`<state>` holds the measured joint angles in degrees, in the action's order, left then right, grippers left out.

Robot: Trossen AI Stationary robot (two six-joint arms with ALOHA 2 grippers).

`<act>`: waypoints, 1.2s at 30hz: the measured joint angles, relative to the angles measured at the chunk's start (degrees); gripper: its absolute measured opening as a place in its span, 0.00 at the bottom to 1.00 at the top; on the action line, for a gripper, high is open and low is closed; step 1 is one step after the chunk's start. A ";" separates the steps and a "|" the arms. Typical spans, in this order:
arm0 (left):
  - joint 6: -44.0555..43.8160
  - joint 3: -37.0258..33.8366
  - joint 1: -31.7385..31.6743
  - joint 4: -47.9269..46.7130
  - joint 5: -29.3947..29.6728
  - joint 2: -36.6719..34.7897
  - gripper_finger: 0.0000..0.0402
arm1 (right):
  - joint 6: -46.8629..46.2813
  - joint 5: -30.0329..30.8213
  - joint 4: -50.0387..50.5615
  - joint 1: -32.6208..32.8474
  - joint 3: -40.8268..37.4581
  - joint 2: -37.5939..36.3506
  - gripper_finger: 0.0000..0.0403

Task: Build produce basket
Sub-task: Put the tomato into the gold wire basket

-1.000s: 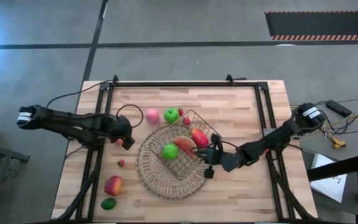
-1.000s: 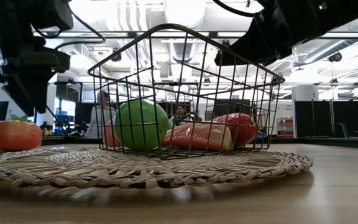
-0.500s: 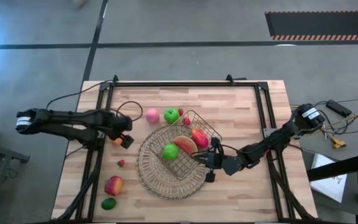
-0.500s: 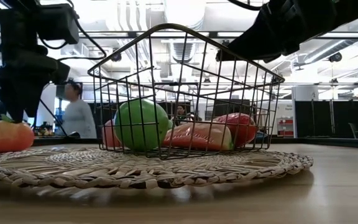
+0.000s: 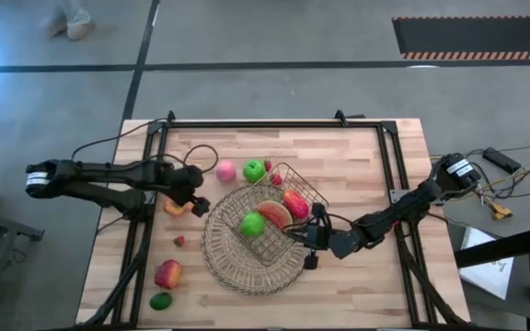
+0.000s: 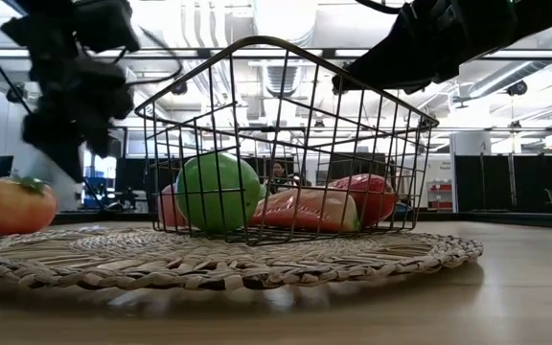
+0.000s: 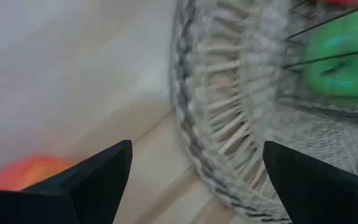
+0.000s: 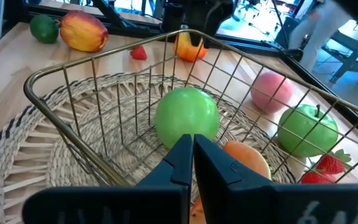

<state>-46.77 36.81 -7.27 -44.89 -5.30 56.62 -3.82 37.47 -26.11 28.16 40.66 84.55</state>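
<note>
The dark wire basket (image 5: 306, 188) stands on the round woven mat (image 5: 228, 262). It holds a green apple (image 5: 252, 223), a watermelon slice (image 5: 274, 213) and a red mango (image 5: 294, 202). My right gripper (image 5: 304, 235) is shut over the basket's rim, on the side toward the table's right edge. My left gripper (image 5: 196, 204) hangs open just left of the mat, with nothing between its fingers (image 7: 98, 180). An orange-red fruit (image 5: 173, 208) lies on the table beside it. A pink peach (image 5: 225, 171), a second green apple (image 5: 254, 170) and strawberries (image 5: 274, 178) lie behind the mat. My right gripper is shut on nothing, reaching over the basket's top rim (image 6: 338, 86) near the corner toward the table's right edge. It comes in slanting slightly down from the right. Its own fingers (image 8: 182, 155) hide the wire beneath them. The basket's bottom rests on the mat.
A small strawberry (image 5: 180, 241), a red-yellow fruit (image 5: 167, 274) and a green lime (image 5: 160, 301) lie near the table's front left corner. Black rails (image 5: 150, 184) run along the table's left and right sides. The wood right of the mat is bare.
My left gripper has swung a little toward the table's right edge, closer to the mat, and has turned as it went, staying open. This leaves the orange-red fruit more exposed on its left. The right gripper and the basket have kept still.
</note>
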 joint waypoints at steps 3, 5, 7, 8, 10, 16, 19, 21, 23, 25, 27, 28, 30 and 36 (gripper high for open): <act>2.21 2.35 0.04 -2.66 0.20 1.56 0.86 | 0.03 0.00 -0.37 -0.02 0.00 0.00 0.02; 2.77 4.58 0.09 -5.62 1.19 2.26 0.86 | 0.39 -0.02 -0.37 -0.02 0.00 0.00 0.02; 3.68 6.75 0.06 -11.37 2.85 3.78 0.86 | 0.44 -0.02 -0.39 -0.02 0.00 0.00 0.02; 3.77 7.85 0.06 -14.20 3.98 4.65 0.86 | 0.48 -0.02 -0.38 -0.02 0.00 0.00 0.02; 3.85 10.30 0.06 -19.85 7.15 6.57 0.86 | 0.51 -0.02 -0.38 -0.02 0.00 0.00 0.02; 6.65 12.07 -1.02 -27.40 10.10 13.00 0.86 | 0.86 -0.04 -0.73 -0.02 0.00 0.00 0.02; 8.76 11.07 -2.65 -28.68 10.04 16.45 0.86 | 0.86 -0.13 -0.78 0.02 0.00 0.00 0.02; 10.74 10.59 -4.35 -28.86 10.29 18.61 0.86 | 0.86 -0.23 -0.76 0.07 0.00 0.00 0.02; 12.29 10.11 -6.06 -29.75 10.33 20.54 0.86 | 0.86 -0.44 -0.78 0.07 0.00 0.00 0.02; 13.80 9.97 -7.71 -29.69 10.34 22.08 0.86 | 0.86 -0.44 -0.76 0.09 0.00 0.00 0.02; 15.25 9.84 -9.18 -29.79 10.41 23.11 0.86 | 0.86 -0.44 -0.74 0.09 0.00 0.00 0.02; 15.84 9.78 -9.84 -29.83 10.55 23.55 0.86 | 0.85 -0.44 -0.71 0.09 0.00 0.00 0.02; 16.16 9.75 -11.00 -30.49 11.84 24.15 0.86 | 0.85 -0.44 -0.63 0.09 -0.02 0.00 0.02; 17.53 7.71 -14.25 -32.17 12.33 24.69 0.86 | 0.25 -0.58 -0.34 0.09 -0.15 0.00 0.02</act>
<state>-29.24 44.51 -21.52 -77.06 7.03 81.31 -3.57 36.90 -26.46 28.25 40.51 84.55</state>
